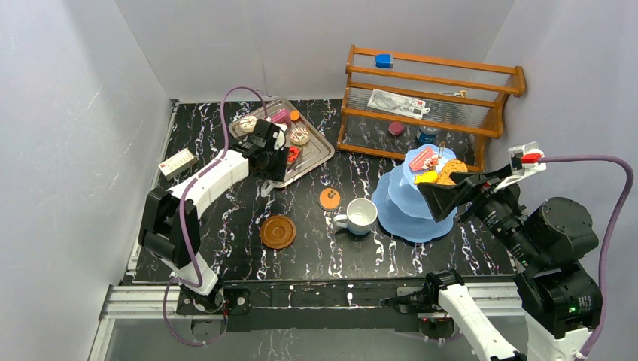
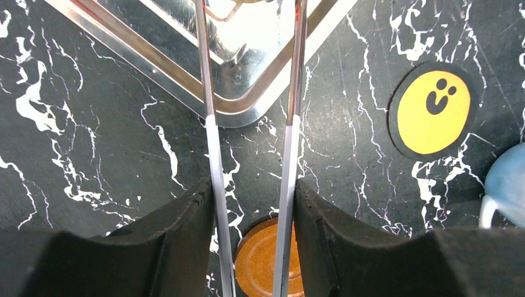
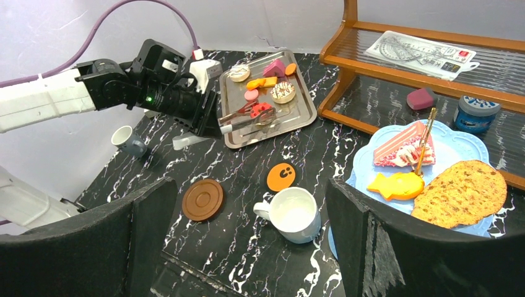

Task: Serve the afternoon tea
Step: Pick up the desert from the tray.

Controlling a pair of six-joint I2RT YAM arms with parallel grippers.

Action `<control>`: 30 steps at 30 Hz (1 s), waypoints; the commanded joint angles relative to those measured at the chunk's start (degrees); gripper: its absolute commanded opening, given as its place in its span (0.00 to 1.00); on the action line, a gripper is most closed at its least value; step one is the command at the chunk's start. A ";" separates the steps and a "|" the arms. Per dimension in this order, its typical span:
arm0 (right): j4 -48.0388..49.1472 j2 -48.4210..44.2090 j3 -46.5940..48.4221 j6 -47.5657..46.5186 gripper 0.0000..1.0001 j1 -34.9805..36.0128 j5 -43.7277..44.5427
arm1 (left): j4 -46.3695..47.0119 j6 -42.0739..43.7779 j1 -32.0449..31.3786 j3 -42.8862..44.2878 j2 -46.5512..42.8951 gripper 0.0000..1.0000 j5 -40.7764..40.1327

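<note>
Top external, L hand (image 1: 280, 164) clamps tongs (image 2: 215, 161), R hand (image 1: 440, 199) agape

Robotics laboratory test cell: plain pale wall panels (image 1: 75, 113) enclose a black marbled tabletop (image 1: 226, 256) on three sides; an aluminium mounting rail (image 1: 150, 301) runs along the frame's lower edge.

Black white-veined table (image 1: 338, 256); light-blue stand (image 1: 406, 218); white mug (image 1: 362, 216); brown saucer (image 1: 277, 232); silver tray (image 1: 316, 154).

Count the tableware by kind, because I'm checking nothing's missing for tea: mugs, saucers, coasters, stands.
Mugs: 2 (white mug, grey mug)
Saucer: 1
Coaster: 1
Stand: 1
Total: 5
</note>
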 commanded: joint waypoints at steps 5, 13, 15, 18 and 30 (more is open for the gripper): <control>2.88 -0.06 0.59 0.43 0.99 -0.03 0.16 | -4.49 0.66 0.09 6.07 -2.31 0.35 -1.80; 2.78 0.67 1.25 0.66 0.99 0.01 0.21 | -6.93 0.22 0.02 8.84 -5.20 0.33 -0.10; 2.65 0.76 1.47 0.67 0.99 -0.04 0.49 | -7.33 0.22 0.01 9.48 -5.81 0.33 0.25; 2.35 1.02 1.95 0.48 0.99 0.02 1.01 | -7.62 0.22 0.00 10.08 -6.80 0.32 0.85; 1.23 2.51 4.43 -0.13 0.99 -0.02 2.39 | -7.24 -1.64 -2.81 12.37 -10.74 0.32 8.37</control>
